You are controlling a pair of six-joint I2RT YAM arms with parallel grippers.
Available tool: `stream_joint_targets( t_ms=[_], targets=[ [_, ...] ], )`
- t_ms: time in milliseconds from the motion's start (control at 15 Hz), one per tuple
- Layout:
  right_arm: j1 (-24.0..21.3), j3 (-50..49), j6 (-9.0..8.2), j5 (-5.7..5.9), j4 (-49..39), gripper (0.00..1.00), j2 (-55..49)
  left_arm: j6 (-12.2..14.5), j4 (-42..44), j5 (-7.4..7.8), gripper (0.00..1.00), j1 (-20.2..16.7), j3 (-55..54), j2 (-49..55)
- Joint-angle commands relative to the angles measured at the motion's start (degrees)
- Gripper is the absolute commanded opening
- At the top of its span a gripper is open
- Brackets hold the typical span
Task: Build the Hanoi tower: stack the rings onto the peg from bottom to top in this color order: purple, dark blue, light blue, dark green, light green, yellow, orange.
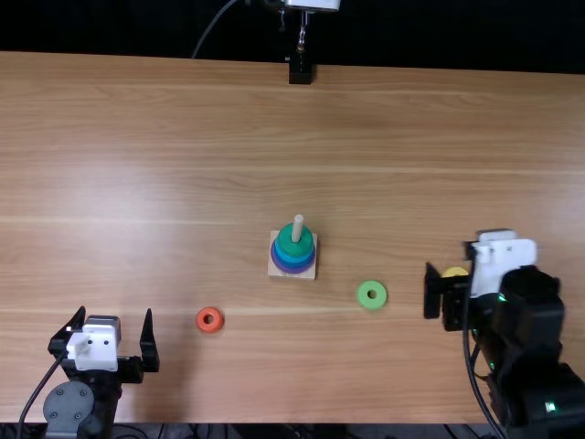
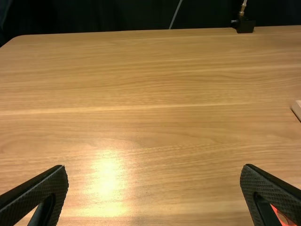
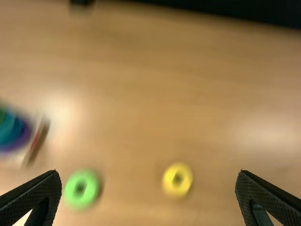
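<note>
"Where are your tools?"

"My left tool (image 1: 115,311) is at the near left of the bench (image 1: 164,137), its fingers wide apart; my right tool (image 1: 454,282) is at the near right, its fingers well apart too."

"And the stack?"

"Near the middle; a square base (image 1: 310,273) carries an upright peg (image 1: 297,228), and I see a purple ring (image 1: 292,269) lowest, blue above it, then a dark green ring (image 1: 295,243) on top; the peg's tip rises out of the green."

"Which rings lie loose?"

"Three, all flat on the bench; the orange ring (image 1: 200,319) is between my left tool and the stack, nearer than the base; the light green ring (image 1: 363,294) is right of the base and a little nearer; the yellow ring (image 1: 452,272) is farther right, partly covered by my right tool in the top view; my right wrist view shows its whole round."
</note>
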State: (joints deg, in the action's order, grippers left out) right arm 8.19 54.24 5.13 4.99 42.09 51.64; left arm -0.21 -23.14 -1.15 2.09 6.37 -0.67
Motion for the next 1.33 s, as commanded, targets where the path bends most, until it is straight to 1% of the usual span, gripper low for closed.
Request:
stream_joint_targets(
  t_ms=[0, 67, 133, 200, 267, 333, 467, 533, 600, 667, 733, 800, 867, 1000, 1133, 1200, 1267],
  targets=[
    [3.24, 6.14, -5.55, 0.60, 1.85, 1.00, 4.79, 0.21, -4.29, -0.01, 1.00, -0.51, -6.37, 0.67],
    [5.35, 8.43, -12.09, 0.81, 2.91, 1.00, 9.18, 0.21, -4.29, -0.01, 1.00, -0.51, -6.37, 0.67],
    [7.37, 10.01, -19.26, 0.91, 4.07, 1.00, 12.00, 0.21, -4.29, 0.09, 1.00, -0.51, -6.37, 0.67],
    [9.13, 10.63, -25.27, 0.81, 4.80, 1.00, 14.19, 0.21, -4.29, 0.09, 1.00, -0.51, -6.37, 0.67],
    [10.62, 10.54, -28.86, 0.70, 5.44, 1.00, 17.18, 0.21, -4.29, -0.01, 1.00, -0.51, -6.37, 0.67],
    [11.41, 10.36, -30.02, 0.60, 6.07, 1.00, 20.61, 0.21, -4.29, -0.01, 1.00, -0.51, -6.37, 0.67],
    [11.41, 10.01, -29.91, 0.17, 9.13, 1.00, 26.85, 0.21, -4.29, -0.01, 1.00, -0.51, -6.37, 0.67],
    [11.24, 9.75, -29.59, 0.17, 8.92, 1.00, 28.52, 0.21, -4.29, -0.01, 1.00, -0.51, -6.37, 0.67],
    [11.06, 9.39, -29.49, -0.25, 8.81, 1.00, 29.75, 0.21, -4.29, -0.01, 1.00, -0.51, -6.37, 0.67],
    [11.06, 8.96, -29.28, -0.35, 8.81, 1.00, 30.98, 0.21, -4.29, -0.01, 1.00, -0.51, -6.37, 0.67],
    [11.15, 8.16, -28.75, -0.35, 8.81, 1.00, 32.47, 0.21, -4.29, 0.09, 1.00, -0.51, -6.37, 0.67],
    [11.50, 7.55, -27.17, -0.35, 8.81, 1.00, 33.27, 0.21, -4.29, -0.01, 1.00, -0.51, -6.37, 0.67],
    [11.59, 6.93, -24.64, -0.46, 9.02, 1.00, 33.35, 0.21, -4.29, -0.01, 1.00, -0.51, -6.37, 0.67],
    [11.59, 5.26, -18.52, -1.72, 8.60, 1.00, 33.35, 0.21, -4.29, 0.09, 1.00, -0.51, -6.37, 0.67],
    [11.33, 3.42, -13.35, -2.15, 7.55, 1.00, 33.44, 0.21, -4.29, -0.01, 1.00, -0.51, -6.37, 0.67],
    [11.41, 2.45, -11.35, -2.15, 5.44, 1.00, 33.53, 0.21, -4.29, -0.01, 1.00, -0.51, -6.37, 0.67],
    [11.59, 1.66, -10.93, -2.46, 3.75, 1.00, 33.97, 0.21, -4.29, -0.01, 1.00, -0.51, -6.37, 0.67]
  ],
)
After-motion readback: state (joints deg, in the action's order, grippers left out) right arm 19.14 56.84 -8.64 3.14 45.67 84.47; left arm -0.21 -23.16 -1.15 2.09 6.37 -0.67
